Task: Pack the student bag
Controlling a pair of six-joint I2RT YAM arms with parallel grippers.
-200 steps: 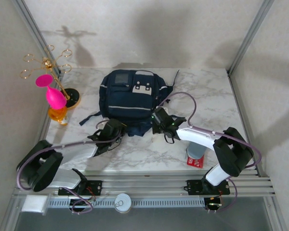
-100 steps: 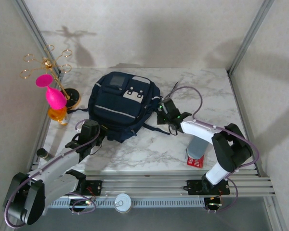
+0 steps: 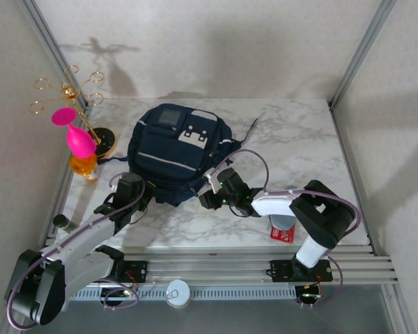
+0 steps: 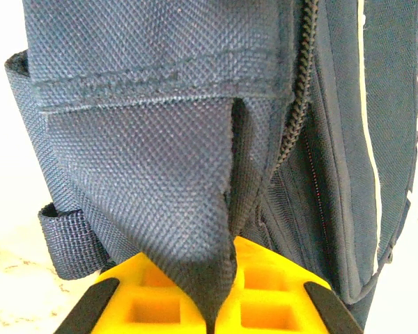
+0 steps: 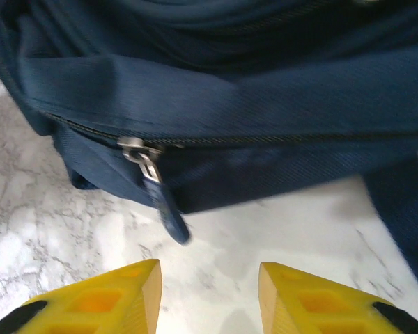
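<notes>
The navy-blue student bag (image 3: 175,147) lies flat on the marble table, its white patches toward the far side. My left gripper (image 3: 142,197) is at its near left corner and, in the left wrist view, the left gripper (image 4: 226,256) is shut on a fold of the bag's fabric (image 4: 195,174) beside a zipper line. My right gripper (image 3: 207,197) is at the bag's near edge and stands open; in the right wrist view, the right gripper (image 5: 209,277) has only bare marble between its fingers. A zipper pull (image 5: 150,171) with a blue tab hangs just ahead, to its left.
A gold wire stand with a pink piece (image 3: 75,136) stands at the left edge, close to the bag. A grey cylinder and a red box (image 3: 284,228) sit near the front right. Metal frame posts (image 3: 355,59) bound the table's sides.
The bag slid left and turned with the left gripper's hold. The right gripper has opened and moved from the bag's right side to its near edge.
</notes>
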